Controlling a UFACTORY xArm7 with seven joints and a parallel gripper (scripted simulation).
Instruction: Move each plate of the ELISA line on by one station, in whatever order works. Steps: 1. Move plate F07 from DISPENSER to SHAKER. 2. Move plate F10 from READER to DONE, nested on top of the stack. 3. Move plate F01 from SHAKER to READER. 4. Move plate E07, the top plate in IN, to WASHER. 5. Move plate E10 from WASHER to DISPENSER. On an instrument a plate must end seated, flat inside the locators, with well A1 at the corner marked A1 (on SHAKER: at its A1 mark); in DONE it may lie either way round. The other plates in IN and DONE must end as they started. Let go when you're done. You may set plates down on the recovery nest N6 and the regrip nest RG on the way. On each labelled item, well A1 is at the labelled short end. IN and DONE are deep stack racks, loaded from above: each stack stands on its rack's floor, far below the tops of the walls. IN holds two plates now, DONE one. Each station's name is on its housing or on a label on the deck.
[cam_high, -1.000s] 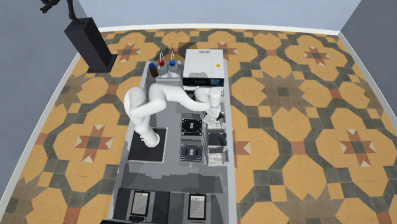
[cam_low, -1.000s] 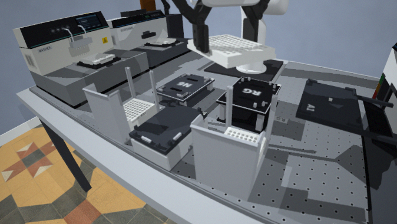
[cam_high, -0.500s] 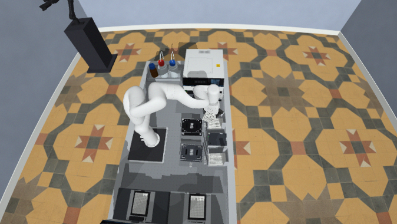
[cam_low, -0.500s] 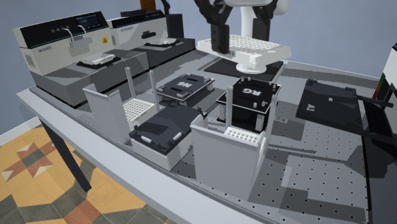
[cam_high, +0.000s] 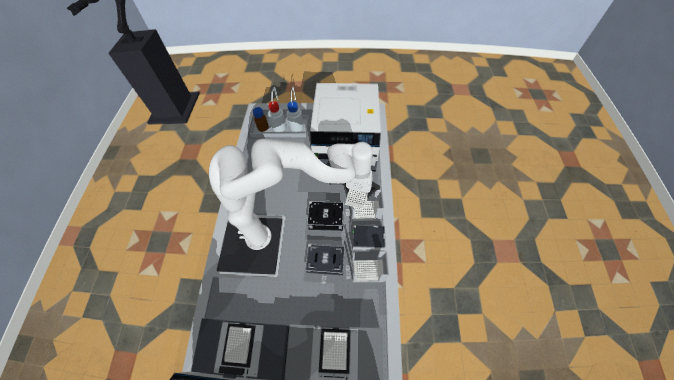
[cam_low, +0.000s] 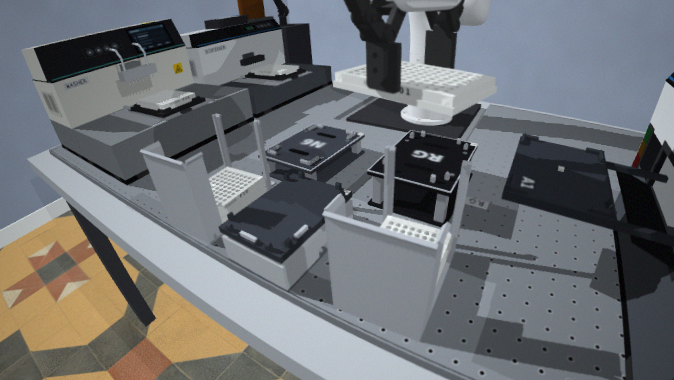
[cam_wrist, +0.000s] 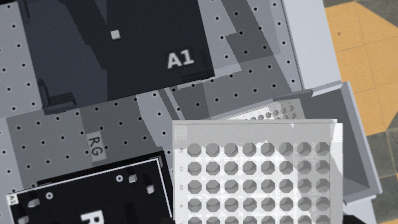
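My gripper (cam_high: 361, 182) (cam_low: 410, 70) is shut on a white well plate (cam_high: 359, 196) (cam_low: 450, 85) (cam_wrist: 255, 170) and holds it level, high above the deck. Its near side reads "01". In the wrist view the plate hangs over the edge of a stack rack (cam_wrist: 352, 135) (cam_low: 380, 270), beside the RG nest (cam_wrist: 90, 205) (cam_low: 425, 165) (cam_high: 325, 219). The black reader tray (cam_low: 560, 185) (cam_wrist: 145, 55), marked A1, is empty. The shaker (cam_low: 280, 220) (cam_high: 367, 235) has an empty black top.
A second rack (cam_low: 180, 190) holds a plate (cam_low: 232, 185) (cam_high: 366, 271). The N6 nest (cam_low: 310, 150) (cam_high: 325, 260) is empty. The washer (cam_low: 100, 95) and the dispenser behind it each carry a plate (cam_low: 165, 100) (cam_low: 277, 72). The rack posts stand tall.
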